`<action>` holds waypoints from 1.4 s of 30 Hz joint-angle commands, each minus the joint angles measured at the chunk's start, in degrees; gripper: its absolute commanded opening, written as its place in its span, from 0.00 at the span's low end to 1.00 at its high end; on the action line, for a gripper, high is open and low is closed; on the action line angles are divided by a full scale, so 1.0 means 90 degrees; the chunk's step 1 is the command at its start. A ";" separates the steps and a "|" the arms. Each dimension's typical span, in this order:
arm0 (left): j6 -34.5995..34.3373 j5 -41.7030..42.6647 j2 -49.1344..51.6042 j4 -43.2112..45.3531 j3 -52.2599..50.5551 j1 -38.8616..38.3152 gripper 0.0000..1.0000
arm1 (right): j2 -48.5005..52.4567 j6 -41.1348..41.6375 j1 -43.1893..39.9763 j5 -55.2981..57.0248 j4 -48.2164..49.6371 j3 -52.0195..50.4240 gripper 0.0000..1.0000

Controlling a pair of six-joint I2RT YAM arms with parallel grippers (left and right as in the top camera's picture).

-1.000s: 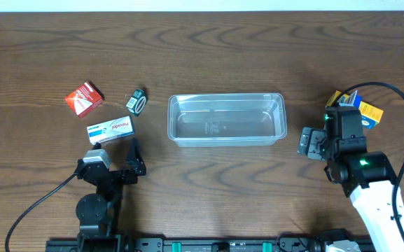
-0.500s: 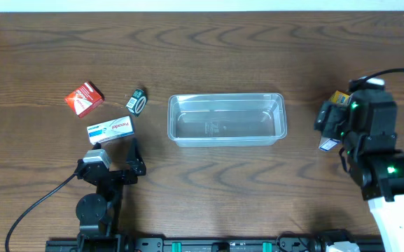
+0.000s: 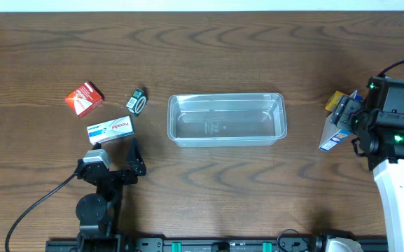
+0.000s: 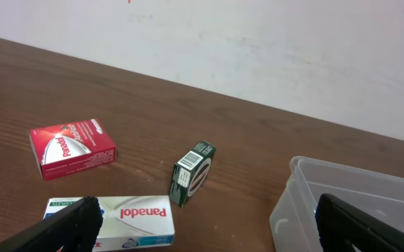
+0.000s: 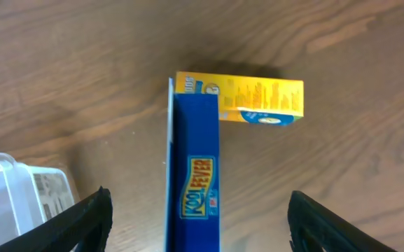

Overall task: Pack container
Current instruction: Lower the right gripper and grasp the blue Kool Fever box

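Note:
The container (image 3: 227, 119) is a clear rectangular tub at the table's middle with nothing in it; its corner shows in the left wrist view (image 4: 356, 203) and the right wrist view (image 5: 12, 189). My right gripper (image 3: 343, 117) (image 5: 202, 227) hangs open over a blue Kool Fever box (image 3: 332, 134) (image 5: 194, 175) standing on edge. Its jaws straddle the box with a gap on each side. A yellow box (image 3: 337, 99) (image 5: 258, 98) lies against the blue box's far end. My left gripper (image 3: 116, 155) (image 4: 209, 238) is open and holds nothing, raised at the front left.
Left of the container lie a white Panadol box (image 3: 110, 129) (image 4: 121, 220), a small dark green box (image 3: 137, 101) (image 4: 193, 171) and a red box (image 3: 84, 98) (image 4: 72, 148). A white wall runs behind the table's far edge.
My right arm has swung right and away from the container to sit over the blue and yellow boxes, and its jaws have narrowed somewhat. The left arm has not moved.

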 commanded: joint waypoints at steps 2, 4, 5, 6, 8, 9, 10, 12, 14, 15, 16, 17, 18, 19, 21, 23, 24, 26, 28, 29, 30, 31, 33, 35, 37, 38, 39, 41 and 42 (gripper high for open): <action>0.0085 0.0070 0.0002 -0.0223 -0.0100 -0.0024 0.98 | 0.0087 0.0005 -0.0044 -0.0170 0.0090 0.0049 0.62; 0.0085 0.0070 0.0002 -0.0223 -0.0100 -0.0024 0.98 | 0.0112 0.0005 -0.0044 -0.0168 0.0107 0.0049 0.55; 0.0085 0.0070 0.0002 -0.0223 -0.0100 -0.0024 0.98 | 0.0129 0.0005 -0.0044 -0.0168 0.0114 0.0049 0.53; 0.0085 0.0070 0.0002 -0.0223 -0.0100 -0.0024 0.98 | 0.0151 0.0005 -0.0044 -0.0168 0.0117 0.0049 0.51; 0.0085 0.0070 0.0002 -0.0223 -0.0100 -0.0024 0.98 | 0.0214 0.0007 -0.0044 -0.0168 0.0119 0.0049 0.49; 0.0085 0.0070 0.0002 -0.0223 -0.0100 -0.0024 0.98 | 0.0260 0.0007 -0.0044 -0.0170 0.0124 0.0049 0.48; 0.0085 0.0070 0.0002 -0.0223 -0.0100 -0.0024 0.98 | 0.0299 0.0007 -0.0044 -0.0168 0.0136 0.0049 0.47; 0.0085 0.0070 0.0002 -0.0223 -0.0100 -0.0024 0.98 | 0.0381 0.0007 -0.0044 -0.0172 0.0168 0.0049 0.45; 0.0085 0.0070 0.0002 -0.0223 -0.0100 -0.0024 0.98 | 0.0466 0.0005 -0.0044 -0.0250 0.0228 0.0049 0.42; 0.0085 0.0070 0.0002 -0.0223 -0.0100 -0.0024 0.98 | 0.0515 0.0005 -0.0044 -0.0294 0.0279 0.0049 0.41; 0.0085 0.0070 0.0002 -0.0223 -0.0100 -0.0024 0.98 | 0.0549 0.0005 -0.0044 -0.0316 0.0318 0.0049 0.39; 0.0085 0.0070 0.0002 -0.0223 -0.0100 -0.0024 0.98 | 0.0580 0.0005 -0.0044 -0.0333 0.0345 0.0049 0.38; 0.0085 0.0070 0.0002 -0.0223 -0.0100 -0.0024 0.98 | 0.0602 0.0005 -0.0044 -0.0338 0.0379 0.0049 0.36; 0.0085 0.0070 0.0002 -0.0223 -0.0100 -0.0024 0.98 | 0.0627 0.0005 -0.0044 -0.0335 0.0393 0.0049 0.34; 0.0085 0.0070 0.0002 -0.0223 -0.0100 -0.0024 0.98 | 0.0644 0.0005 -0.0044 -0.0335 0.0403 0.0049 0.32; 0.0085 0.0070 0.0002 -0.0223 -0.0100 -0.0024 0.98 | 0.0651 0.0002 -0.0044 -0.0333 0.0420 0.0049 0.28; 0.0085 0.0070 0.0002 -0.0223 -0.0100 -0.0024 0.98 | 0.0658 0.0002 -0.0044 -0.0335 0.0437 0.0049 0.27; 0.0085 0.0070 0.0002 -0.0223 -0.0100 -0.0024 0.98 | 0.0663 0.0002 -0.0044 -0.0333 0.0476 0.0049 0.26; 0.0085 0.0070 0.0002 -0.0223 -0.0100 -0.0024 0.98 | 0.0663 0.0002 -0.0044 -0.0335 0.0510 0.0049 0.26; 0.0085 0.0070 0.0002 -0.0223 -0.0100 -0.0024 0.98 | 0.0663 0.0002 -0.0044 -0.0333 0.0517 0.0049 0.26; 0.0085 0.0070 0.0002 -0.0223 -0.0100 -0.0024 0.98 | 0.0663 0.0002 -0.0044 -0.0335 0.0520 0.0049 0.26; 0.0085 0.0070 0.0002 -0.0223 -0.0100 -0.0024 0.98 | 0.0663 0.0002 -0.0044 -0.0335 0.0520 0.0049 0.26; 0.0085 0.0070 0.0002 -0.0223 -0.0100 -0.0024 0.98 | 0.0663 0.0000 -0.0044 -0.0335 0.0527 0.0049 0.25; 0.0085 0.0070 0.0002 -0.0223 -0.0100 -0.0024 0.98 | 0.0663 -0.0053 -0.0044 -0.0335 0.0549 0.0049 0.26; 0.0085 0.0070 0.0002 -0.0223 -0.0100 -0.0024 0.98 | 0.0663 -0.0075 -0.0044 -0.0335 0.0549 0.0049 0.31; 0.0085 0.0070 0.0002 -0.0223 -0.0100 -0.0024 0.98 | 0.0663 -0.0078 -0.0044 -0.0335 0.0546 0.0049 0.31; 0.0085 0.0070 0.0002 -0.0223 -0.0100 -0.0024 0.98 | 0.0663 -0.0107 -0.0044 -0.0335 0.0546 0.0049 0.32; 0.0085 0.0070 0.0002 -0.0223 -0.0100 -0.0024 0.98 | 0.0663 -0.0121 -0.0044 -0.0335 0.0561 0.0049 0.35; 0.0085 0.0070 0.0002 -0.0223 -0.0100 -0.0024 0.98 | 0.0663 -0.0121 -0.0044 -0.0335 0.0576 0.0049 0.36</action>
